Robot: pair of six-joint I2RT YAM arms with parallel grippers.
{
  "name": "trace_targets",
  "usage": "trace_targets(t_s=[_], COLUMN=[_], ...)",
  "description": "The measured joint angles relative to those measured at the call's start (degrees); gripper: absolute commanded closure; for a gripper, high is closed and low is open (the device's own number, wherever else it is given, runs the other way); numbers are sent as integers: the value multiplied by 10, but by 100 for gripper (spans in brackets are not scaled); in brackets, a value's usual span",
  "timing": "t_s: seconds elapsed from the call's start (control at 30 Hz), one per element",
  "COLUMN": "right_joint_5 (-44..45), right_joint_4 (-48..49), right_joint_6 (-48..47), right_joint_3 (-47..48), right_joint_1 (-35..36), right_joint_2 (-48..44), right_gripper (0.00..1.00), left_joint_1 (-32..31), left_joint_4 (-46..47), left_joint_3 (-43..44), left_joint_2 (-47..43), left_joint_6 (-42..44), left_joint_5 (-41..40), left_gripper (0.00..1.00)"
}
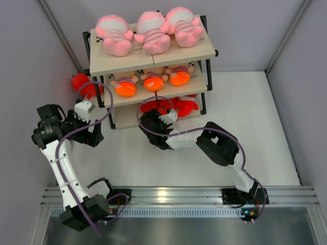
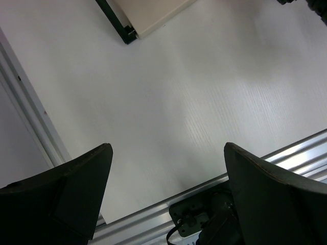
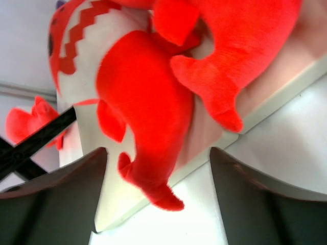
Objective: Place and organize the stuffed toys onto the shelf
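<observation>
Farthest left, one red shark (image 1: 82, 83) lies on the table (image 1: 255, 127) outside the shelf (image 1: 207, 50), tucked against its left rear post. I judge it to be the one toy not yet shelved, so the task looks nearly finished and fetching this shark is the step that remains.

My left gripper (image 2: 167, 146) sits nearest it. The jaws are spread wide with nothing between them. The wrist view shows only bare table below, with a foot of the shelf at the upper edge. To fetch the shark I would have to swing outward and back, clear of the black frame, come down over its body and squeeze firmly, since plush gives under the pads.

On the shelf, three pink dolls (image 1: 152, 31) lie in a row on the top board and three orange ones (image 1: 153, 79) line the middle one. The bottom board holds the sharks (image 1: 176, 106).

My right gripper (image 3: 158, 150) is at the front of that bottom board, also wide open and gripping nothing. A shark's tail hangs over the board edge between my fingers. I cannot tell whether either pad brushes it. That overhang could snag, so I would back straight out, or nudge the tail inward to make room for the last shark.
</observation>
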Motion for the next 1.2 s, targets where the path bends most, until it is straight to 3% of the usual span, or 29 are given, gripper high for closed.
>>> trace_targets(t_s=[0.1, 0.33, 0.53, 0.9, 1.2], right_joint_5=[-5, -18, -41, -35, -27], right_joint_4=[-1, 9, 29, 85, 127], right_joint_6=[-24, -85, -163, -373, -516], right_joint_3=[-1, -37, -101, -207, -258], right_joint_1=[4, 11, 16, 40, 43], right_joint_2=[-16, -74, -146, -300, -385], right_gripper=[7, 6, 8, 9, 10], left_joint_1=[0, 0, 2, 33, -19], left_joint_4=[6, 27, 66, 184, 327], left_joint_3=[-9, -10, -10, 1, 1], left_joint_2=[0, 0, 11, 146, 216], left_joint_6=[-3, -14, -23, -65, -141], left_joint_5=[-16, -56, -125, -192, -272], left_gripper=[4, 4, 20, 25, 25])
